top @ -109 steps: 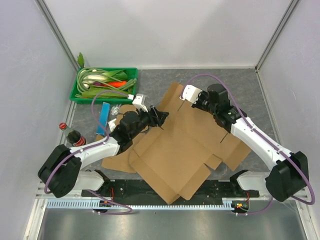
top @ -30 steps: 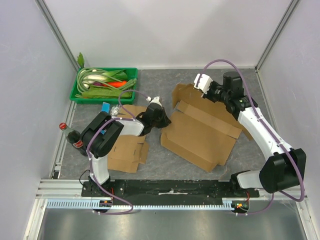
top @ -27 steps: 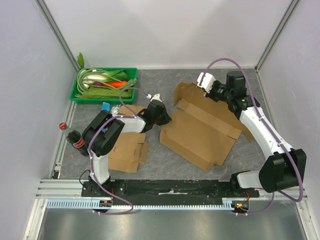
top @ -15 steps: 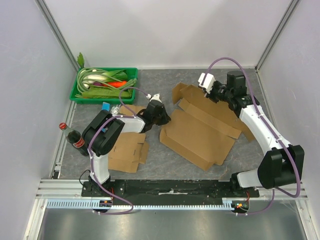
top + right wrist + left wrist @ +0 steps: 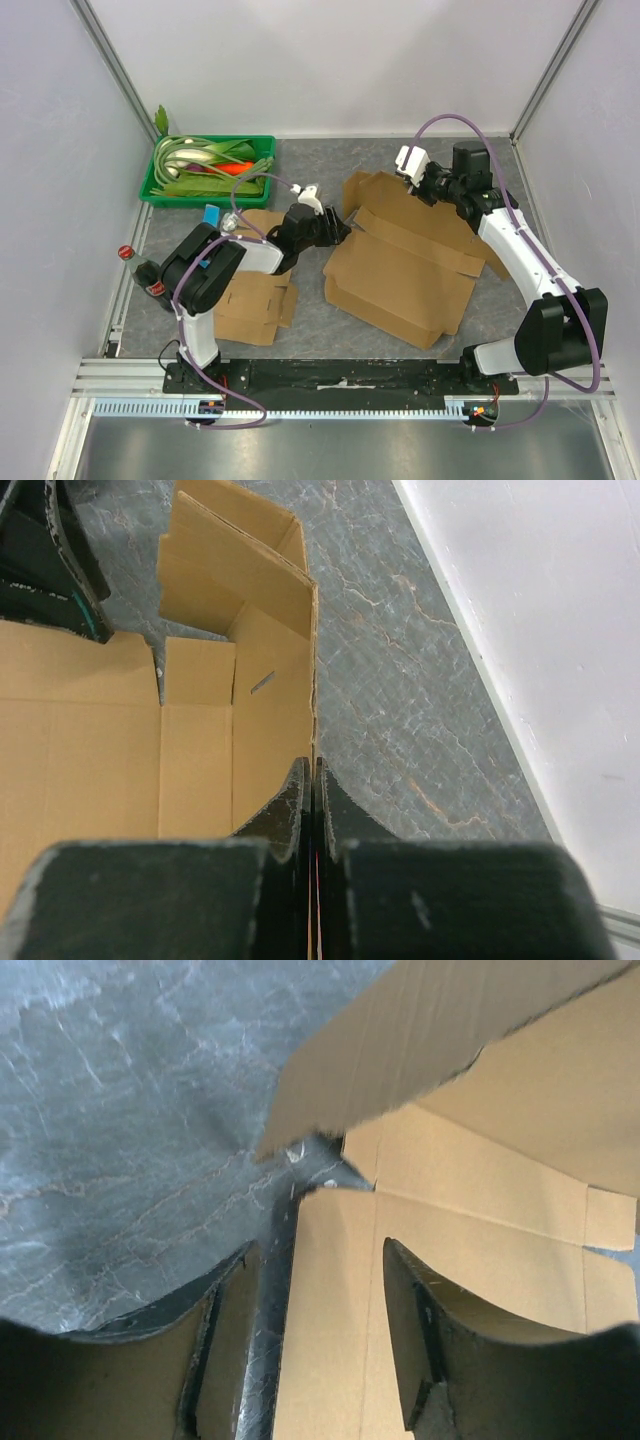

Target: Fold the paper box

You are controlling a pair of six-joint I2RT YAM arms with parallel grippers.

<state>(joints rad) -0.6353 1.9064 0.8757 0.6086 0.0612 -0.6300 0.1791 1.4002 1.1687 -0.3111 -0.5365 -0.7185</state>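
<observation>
The brown paper box [image 5: 400,275] lies partly folded in the middle right of the table, with its back wall and left flaps raised. My right gripper [image 5: 412,188] is shut on the top edge of the back wall; in the right wrist view the jaws [image 5: 311,785] pinch that thin cardboard edge [image 5: 270,710]. My left gripper [image 5: 336,231] is at the box's left corner. It is open, and in the left wrist view a cardboard flap [image 5: 335,1290] lies between its fingers [image 5: 315,1345], under a raised flap [image 5: 440,1030].
A green basket of vegetables [image 5: 205,168] stands at the back left. A cola bottle [image 5: 142,272] stands at the left edge, with a blue item [image 5: 211,216] near it. A second flat cardboard blank [image 5: 250,300] lies under my left arm. Walls enclose the table.
The flat sheet from 3.6 s ago is now folded up. In the last second my left gripper has moved right to the box's left corner. The right gripper has stayed on the back wall.
</observation>
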